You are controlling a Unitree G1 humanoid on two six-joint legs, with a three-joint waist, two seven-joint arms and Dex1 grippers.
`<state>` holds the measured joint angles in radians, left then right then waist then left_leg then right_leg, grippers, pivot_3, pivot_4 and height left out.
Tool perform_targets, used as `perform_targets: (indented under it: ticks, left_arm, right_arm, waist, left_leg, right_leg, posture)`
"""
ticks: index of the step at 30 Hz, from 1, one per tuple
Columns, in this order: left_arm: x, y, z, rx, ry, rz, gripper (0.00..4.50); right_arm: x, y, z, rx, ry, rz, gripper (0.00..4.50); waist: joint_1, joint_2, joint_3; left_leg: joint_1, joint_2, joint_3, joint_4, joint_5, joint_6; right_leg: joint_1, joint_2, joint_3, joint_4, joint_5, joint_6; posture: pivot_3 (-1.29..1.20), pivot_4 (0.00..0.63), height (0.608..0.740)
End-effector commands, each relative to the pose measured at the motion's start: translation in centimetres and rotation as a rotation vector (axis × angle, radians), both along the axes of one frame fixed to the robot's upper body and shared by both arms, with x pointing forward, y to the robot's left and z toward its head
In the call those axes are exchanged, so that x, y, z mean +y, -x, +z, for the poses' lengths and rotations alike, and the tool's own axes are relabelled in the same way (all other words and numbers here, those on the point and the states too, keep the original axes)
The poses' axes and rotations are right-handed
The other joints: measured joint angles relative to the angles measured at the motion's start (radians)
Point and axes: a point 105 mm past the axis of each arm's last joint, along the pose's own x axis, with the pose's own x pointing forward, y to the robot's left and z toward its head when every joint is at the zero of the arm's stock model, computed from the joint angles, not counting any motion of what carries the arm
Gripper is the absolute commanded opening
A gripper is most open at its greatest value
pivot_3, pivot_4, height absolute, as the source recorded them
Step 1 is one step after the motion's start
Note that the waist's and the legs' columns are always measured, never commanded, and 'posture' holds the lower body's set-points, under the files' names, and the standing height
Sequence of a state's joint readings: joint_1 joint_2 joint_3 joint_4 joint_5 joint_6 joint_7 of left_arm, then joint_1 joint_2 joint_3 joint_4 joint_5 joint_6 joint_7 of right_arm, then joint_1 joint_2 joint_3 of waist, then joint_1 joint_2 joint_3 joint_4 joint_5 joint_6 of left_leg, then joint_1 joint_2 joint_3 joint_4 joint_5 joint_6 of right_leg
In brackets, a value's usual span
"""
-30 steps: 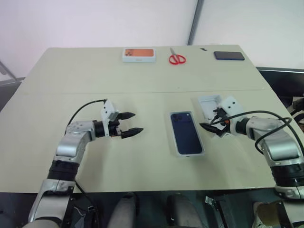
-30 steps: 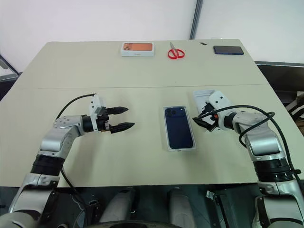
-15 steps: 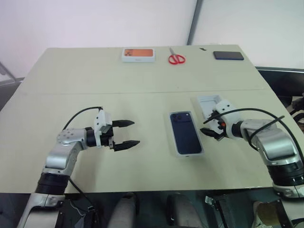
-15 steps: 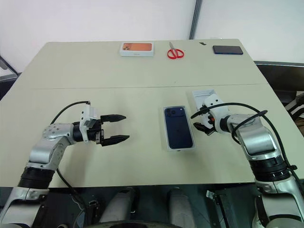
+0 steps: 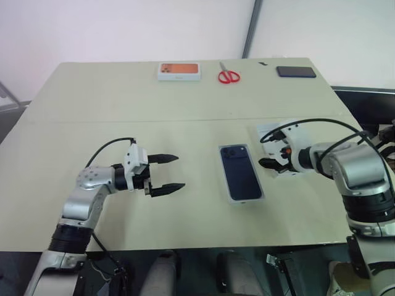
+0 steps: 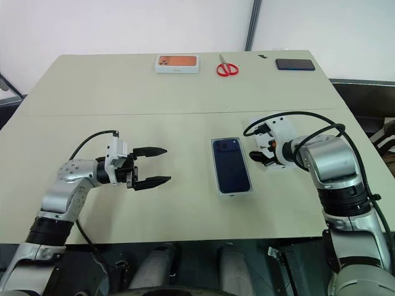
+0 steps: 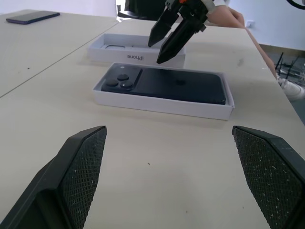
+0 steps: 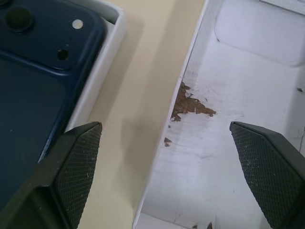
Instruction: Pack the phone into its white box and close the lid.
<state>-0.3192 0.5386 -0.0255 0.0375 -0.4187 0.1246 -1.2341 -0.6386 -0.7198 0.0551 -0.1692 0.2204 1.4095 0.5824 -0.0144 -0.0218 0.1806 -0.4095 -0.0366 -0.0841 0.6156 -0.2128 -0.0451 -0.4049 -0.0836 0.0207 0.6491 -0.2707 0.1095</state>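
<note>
Phone (image 5: pixel 239 172): dark navy, back up, lying in the white box (image 5: pixel 241 198) mid-table (image 5: pixel 185 111). Left pincer (image 5: pixel 166 172): jaws wide, empty, hovering well to the phone's left and pointing toward it. Right pincer (image 5: pixel 266 152): jaws wide, empty, over the lid (image 7: pixel 136 48), which lies hollow side up just right of the box. Far edge: orange-pictured box (image 5: pixel 180 71), red scissors (image 5: pixel 229 75), black slab (image 5: pixel 295 71).

The phone (image 6: pixel 231 164) lies in the white box (image 6: pixel 220 189) — right tool (image 6: pixel 259 154) spread over the lid (image 6: pixel 257 127).
</note>
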Motion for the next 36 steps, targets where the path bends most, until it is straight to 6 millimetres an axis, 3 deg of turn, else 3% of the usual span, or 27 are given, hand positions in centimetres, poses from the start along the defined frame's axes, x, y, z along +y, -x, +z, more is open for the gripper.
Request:
perform_targets:
  ticks: [1, 6, 9, 16, 21, 28, 33, 36]
  left_arm:
    - [-0.3, 0.2, 0.2, -0.036, 0.003, -0.001, 4.44]
    - [-0.6, 0.6, -0.1, -0.036, 0.014, 0.003, 4.44]
    - [-0.5, 0.8, -0.3, -0.032, 0.012, 0.007, 4.50]
    - [-0.6, 0.8, -0.2, -0.035, 0.012, 0.011, 4.50]
    - [-0.6, 0.4, -0.1, -0.042, 0.010, 0.019, 4.50]
    - [0.0, -0.7, 0.2, -0.034, 0.028, 0.087, 4.50]
    - [0.3, -1.5, 0.8, -0.016, 0.072, 0.146, 4.50]
    - [0.3, -1.9, 0.8, 0.010, 0.092, 0.174, 4.50]
  right_arm:
    - [0.4, -0.2, 0.2, -0.018, 0.015, 0.017, 4.50]
    - [0.8, 0.0, -1.3, -0.008, 0.050, 0.028, 4.50]
    - [0.0, -0.2, -1.9, -0.023, 0.070, -0.012, 3.68]
    - [0.3, -0.1, -2.3, -0.028, 0.061, -0.024, 0.05]
    - [0.5, -0.8, -1.0, -0.088, 0.033, -0.050, 0.05]
    - [5.6, -1.9, 5.0, -0.313, -0.359, 0.109, 0.05]
    - [8.2, -0.6, 6.4, -0.301, -0.616, 0.214, 0.05]
    - [10.7, 1.9, 6.2, -0.200, -0.823, 0.322, 0.05]
  waist:
    - [0.000, 0.000, 0.000]
    - [-0.001, 0.000, 0.000]
    - [-0.001, 0.000, 0.000]
    - [-0.001, 0.000, 0.000]
    - [-0.002, 0.000, 0.000]
    - [-0.005, 0.001, 0.000]
    - [0.001, 0.001, 0.000]
    - [-0.001, 0.001, 0.000]
  left_leg:
    - [0.000, 0.000, 0.000, 0.000, 0.000, 0.000]
    - [0.000, 0.000, 0.000, 0.000, 0.000, 0.000]
    - [0.000, 0.000, 0.000, 0.000, 0.000, 0.000]
    - [0.000, 0.000, 0.000, 0.000, 0.000, 0.000]
    - [0.000, 0.000, 0.000, 0.000, 0.000, 0.000]
    - [0.000, 0.000, 0.000, 0.000, 0.000, 0.000]
    - [0.000, 0.000, -0.001, 0.000, 0.000, 0.000]
    - [0.000, 0.000, -0.001, 0.000, 0.000, 0.000]
  right_leg:
    - [0.000, 0.000, 0.000, 0.000, 0.000, 0.000]
    - [0.000, 0.000, 0.000, 0.000, 0.000, 0.000]
    - [0.000, 0.000, 0.000, 0.000, 0.000, 0.000]
    - [0.000, 0.000, 0.000, 0.000, 0.000, 0.000]
    - [0.001, 0.000, 0.000, 0.000, 0.000, 0.000]
    - [0.000, 0.002, 0.000, 0.000, 0.000, 0.000]
    - [0.000, 0.001, 0.000, 0.000, 0.000, 0.000]
    - [0.000, 0.001, 0.000, 0.001, 0.000, 0.000]
  posture:
    - [0.00, 0.150, 0.740]
    - [0.00, 0.150, 0.740]
    - [0.00, 0.150, 0.740]
    - [0.00, 0.150, 0.740]
    - [0.00, 0.150, 0.740]
    - [0.00, 0.150, 0.740]
    - [0.00, 0.150, 0.740]
    - [0.00, 0.150, 0.740]
